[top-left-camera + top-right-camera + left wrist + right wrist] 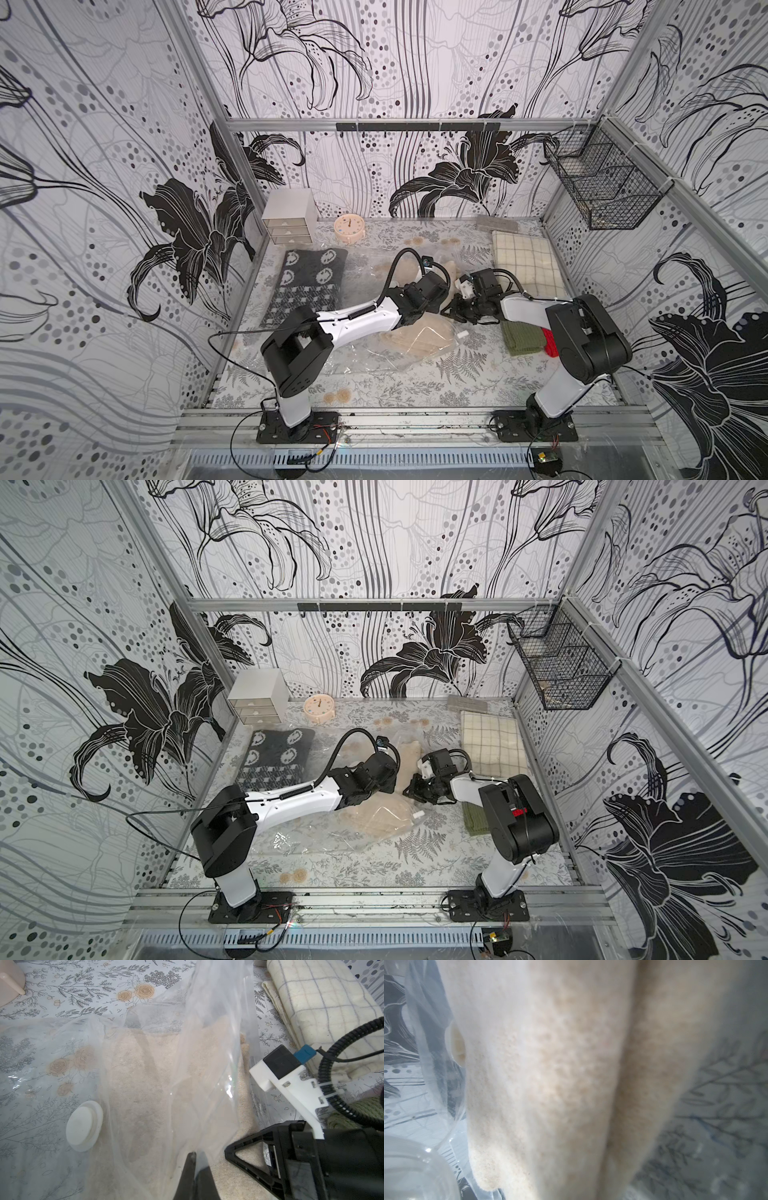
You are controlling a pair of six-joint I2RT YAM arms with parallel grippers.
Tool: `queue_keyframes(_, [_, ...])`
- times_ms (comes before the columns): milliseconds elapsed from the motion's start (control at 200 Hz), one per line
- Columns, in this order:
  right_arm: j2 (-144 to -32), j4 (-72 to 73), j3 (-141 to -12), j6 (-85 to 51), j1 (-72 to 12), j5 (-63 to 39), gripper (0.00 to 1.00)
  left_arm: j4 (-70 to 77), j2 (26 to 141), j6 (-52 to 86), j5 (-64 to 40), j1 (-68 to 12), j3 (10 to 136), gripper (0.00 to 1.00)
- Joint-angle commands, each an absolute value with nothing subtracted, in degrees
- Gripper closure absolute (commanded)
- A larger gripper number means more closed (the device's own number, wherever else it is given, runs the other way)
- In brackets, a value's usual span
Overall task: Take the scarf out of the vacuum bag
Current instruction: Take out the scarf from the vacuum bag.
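Nearest the arm bases, the clear bag [365, 359] lies crumpled on the fern-print table [415, 392]. Its white slider [461, 333] is at the edge towards the right arm, and the beige scarf [415, 338] shows through the film.

Just beyond, both grippers meet over it. The left gripper [194, 1165] has its jaws shut on a fold of bag film, which rises from them like a tent. The right gripper [454, 311], jaws all but closed, sits against the scarf on the slider side. Beige knit fills the right wrist view, so it appears to be pinching the cloth, though its fingertips do not show there.

The round white valve [84, 1126] lies flat on the bag beside the scarf. Most of the scarf sits under plastic, and only a strip by the right gripper looks clear of it.

The pull-out seems barely begun. The next move calls for the right arm to draw the knit away from the opening while the left holds the film back, so the bag does not drag along.

A green cloth [521, 338] lies by the right arm. Farther off are a dark patterned knit [309, 274] and a checked cloth [528, 262], with a clock [349, 228] and drawers [289, 218] at the back wall
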State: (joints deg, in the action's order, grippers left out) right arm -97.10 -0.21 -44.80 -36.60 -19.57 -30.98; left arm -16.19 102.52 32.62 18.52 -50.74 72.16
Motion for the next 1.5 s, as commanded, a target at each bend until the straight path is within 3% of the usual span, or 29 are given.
queue_keyframes(0, [-95.98, -2.76, -44.65, -36.14, -19.60, -29.70, 1.00, -14.84, 103.77, 31.94, 18.38, -50.84, 73.21, 1.00])
queue_keyframes(1492, [-96.90, -1.58, -45.29, -35.54, -19.60, -29.26, 1.00, -13.67, 104.11, 32.48, 18.33, -50.84, 72.34, 1.00])
